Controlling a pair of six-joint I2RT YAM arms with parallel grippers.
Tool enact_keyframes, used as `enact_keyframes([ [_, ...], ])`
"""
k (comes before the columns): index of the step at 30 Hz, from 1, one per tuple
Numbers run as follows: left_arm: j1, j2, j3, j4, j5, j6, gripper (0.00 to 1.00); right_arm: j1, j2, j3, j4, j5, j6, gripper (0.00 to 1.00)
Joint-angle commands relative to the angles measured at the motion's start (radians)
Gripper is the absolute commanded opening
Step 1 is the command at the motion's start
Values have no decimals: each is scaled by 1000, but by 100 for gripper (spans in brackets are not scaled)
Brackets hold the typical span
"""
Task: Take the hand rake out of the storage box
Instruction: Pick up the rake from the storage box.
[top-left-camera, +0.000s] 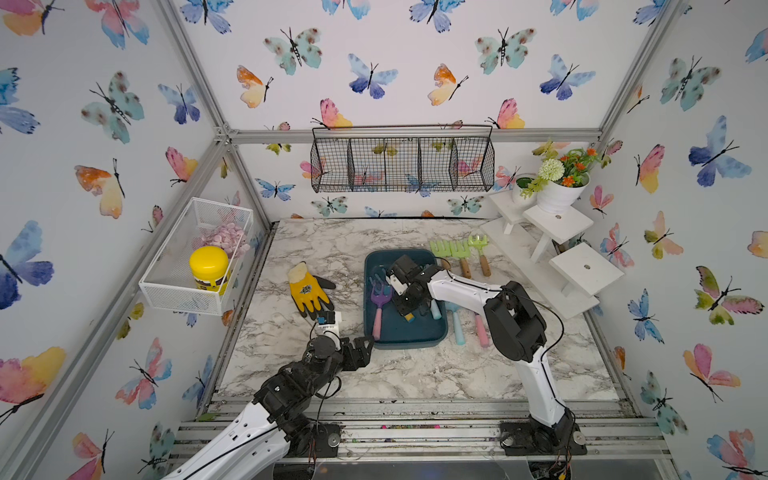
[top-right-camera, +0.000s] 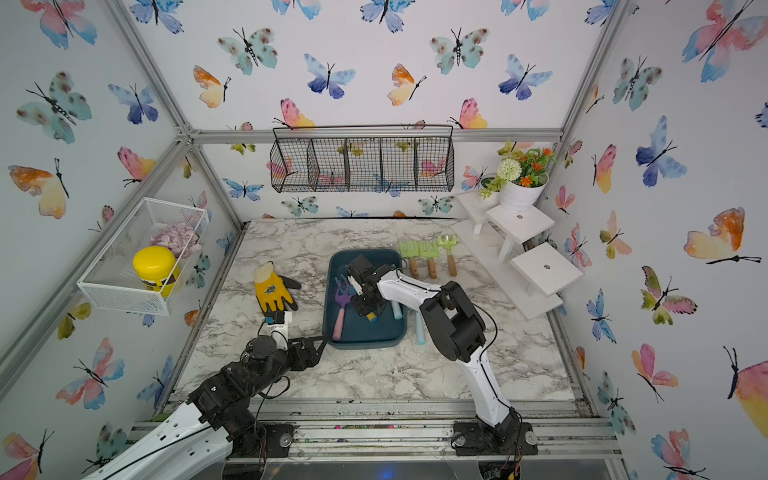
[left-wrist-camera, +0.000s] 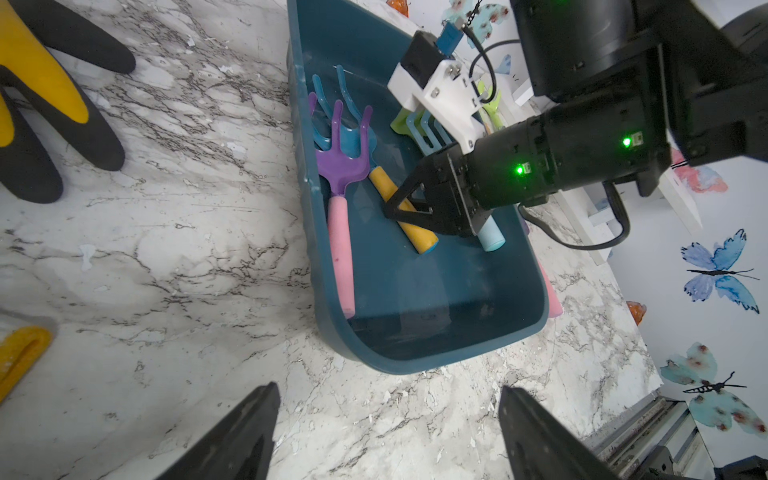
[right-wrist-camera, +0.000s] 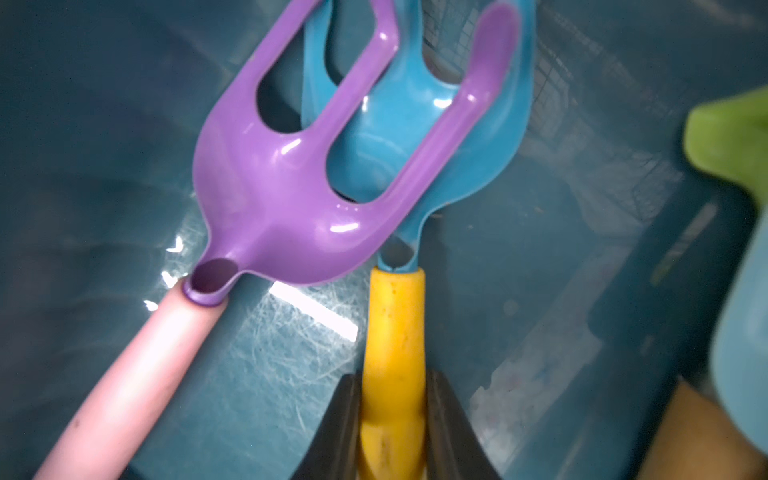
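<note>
1. The right gripper (right-wrist-camera: 392, 399) is down inside the storage box (top-left-camera: 399, 330), its two dark fingers (right-wrist-camera: 440, 415) clenched on the yellow handle of the hand rake (right-wrist-camera: 392, 316).
2. The hand rake has a blue pronged head and lies on the box floor. Its head is partly under the tines of a purple hand fork (right-wrist-camera: 266, 199) with a pink handle.
3. In the left wrist view the right gripper (left-wrist-camera: 409, 216) grips the yellow handle about midway, with the handle's free end sticking out past the fingers.
4. The purple hand fork (top-left-camera: 380, 297) lies along the box's left wall.
5. A tool with a light blue handle (left-wrist-camera: 490, 237) lies in the box on the gripper's far side, mostly hidden by the arm.
6. The left gripper (left-wrist-camera: 386, 388) hangs released and empty over the marble table (top-left-camera: 415, 374), just beside the box's near left corner.
7. A yellow-and-black glove (top-left-camera: 309, 291) lies on the table left of the box.
8. Three green tools with wooden handles (top-left-camera: 459, 253) lie beyond the box's far right corner.
</note>
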Motion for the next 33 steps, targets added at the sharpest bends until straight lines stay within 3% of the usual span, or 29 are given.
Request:
enact_keyframes([
  [1, 6, 5, 30, -4, -18, 17, 88, 5, -35, -53, -55, 79, 1, 18],
  [11, 6, -18, 42, -28, -25, 25, 88, 5, -173, -69, -55, 212, 6, 9],
  [18, 6, -16, 49, -35, -22, 26, 88, 5, -272, -108, -26, 308, 10, 8],
  [33, 6, -16, 79, -51, -21, 32, 88, 5, -410, -159, -21, 317, 33, 9],
])
